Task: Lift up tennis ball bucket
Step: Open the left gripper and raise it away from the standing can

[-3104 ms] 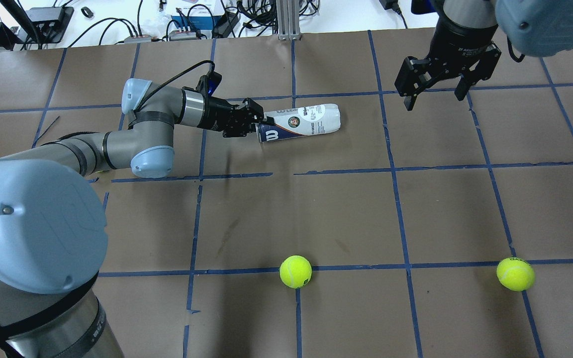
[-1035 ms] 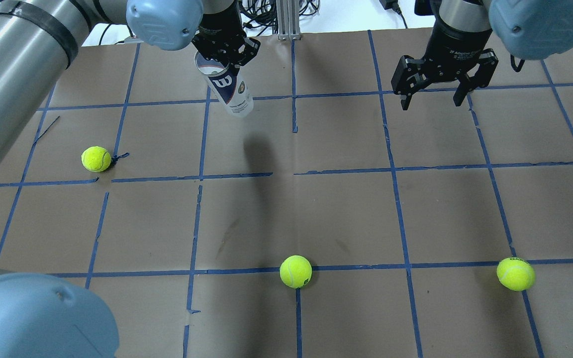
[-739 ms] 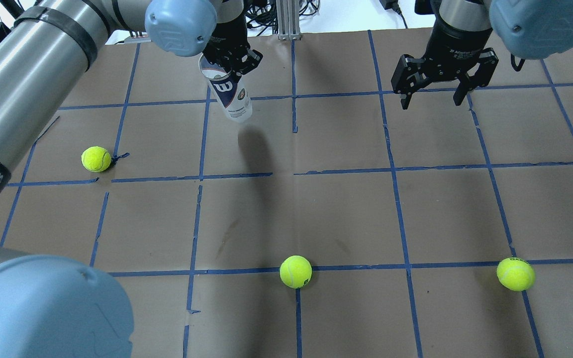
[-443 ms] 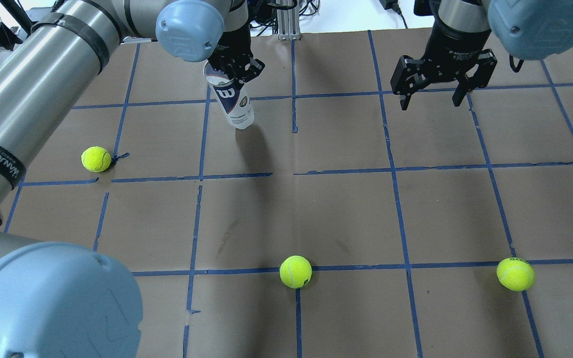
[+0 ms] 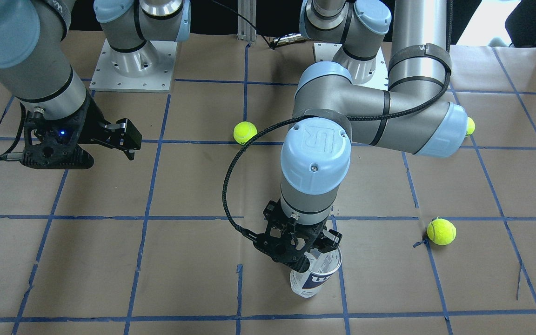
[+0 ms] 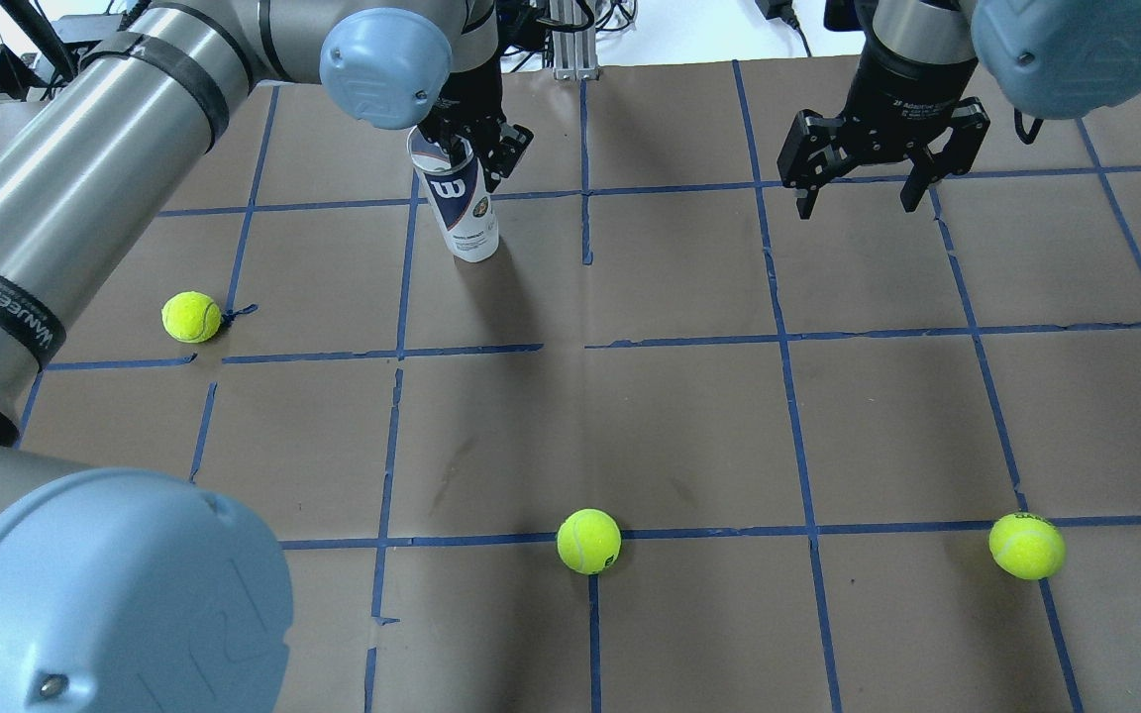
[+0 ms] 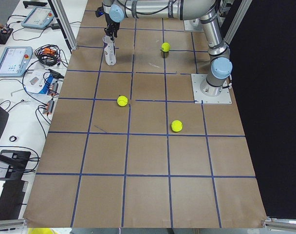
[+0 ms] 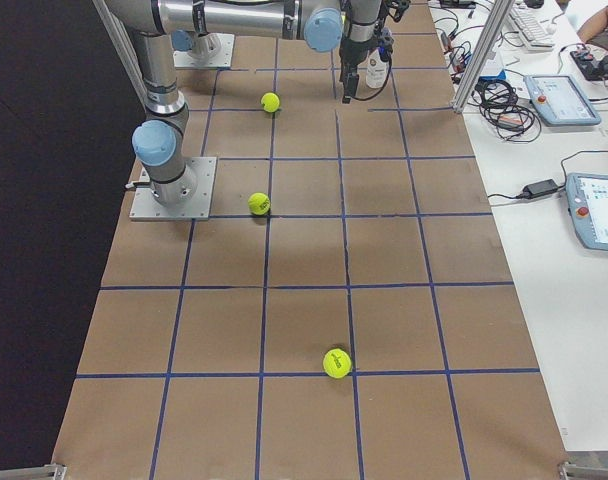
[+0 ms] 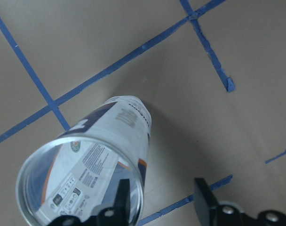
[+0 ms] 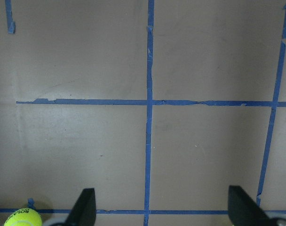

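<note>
The tennis ball bucket, a clear tube with a white and navy Wilson label, stands upright on the brown table at the far left-centre. It also shows in the front view and the left wrist view, with its open mouth facing up. My left gripper is directly over the mouth. In the left wrist view its fingers are apart, one seen over the tube's open mouth and one outside the rim, not pinching it. My right gripper is open and empty, hovering at the far right.
Three yellow-green tennis balls lie on the table: one at the left, one at the near centre, one at the near right. Cables and equipment sit beyond the table's far edge.
My left gripper raised the lying bucket by its rim, turned it upright and lowered it until its base met the table. Its fingers have now spread. The right arm barely moved.
</note>
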Available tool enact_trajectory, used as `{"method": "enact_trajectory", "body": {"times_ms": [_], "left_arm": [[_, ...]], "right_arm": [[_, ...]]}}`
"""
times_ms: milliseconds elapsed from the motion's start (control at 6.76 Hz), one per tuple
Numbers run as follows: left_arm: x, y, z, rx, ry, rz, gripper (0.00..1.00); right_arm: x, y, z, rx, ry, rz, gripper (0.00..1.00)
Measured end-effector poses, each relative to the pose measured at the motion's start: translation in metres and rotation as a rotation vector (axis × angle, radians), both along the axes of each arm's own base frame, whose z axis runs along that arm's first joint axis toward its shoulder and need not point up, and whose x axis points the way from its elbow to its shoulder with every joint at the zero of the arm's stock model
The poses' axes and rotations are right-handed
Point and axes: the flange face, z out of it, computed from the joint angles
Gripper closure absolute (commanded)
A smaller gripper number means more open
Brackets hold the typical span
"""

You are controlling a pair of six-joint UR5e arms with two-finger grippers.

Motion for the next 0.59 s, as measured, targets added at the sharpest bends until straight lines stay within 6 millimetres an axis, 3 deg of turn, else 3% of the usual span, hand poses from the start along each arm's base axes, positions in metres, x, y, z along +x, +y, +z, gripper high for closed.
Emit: {"method": "enact_trajectory", "body": {"times_ms": [148, 591], "left_arm": [[0.002, 0.003, 0.013, -0.017, 0.004, 0.0, 0.0], [0.027, 0.047, 0.105, -0.106, 0.028, 0.024, 0.0]], "right_arm": [[0.0, 0.0, -0.001, 0.001, -0.001, 0.0, 0.0], [0.0, 0.0, 0.0, -0.002, -0.002, 0.001, 0.0]]}}
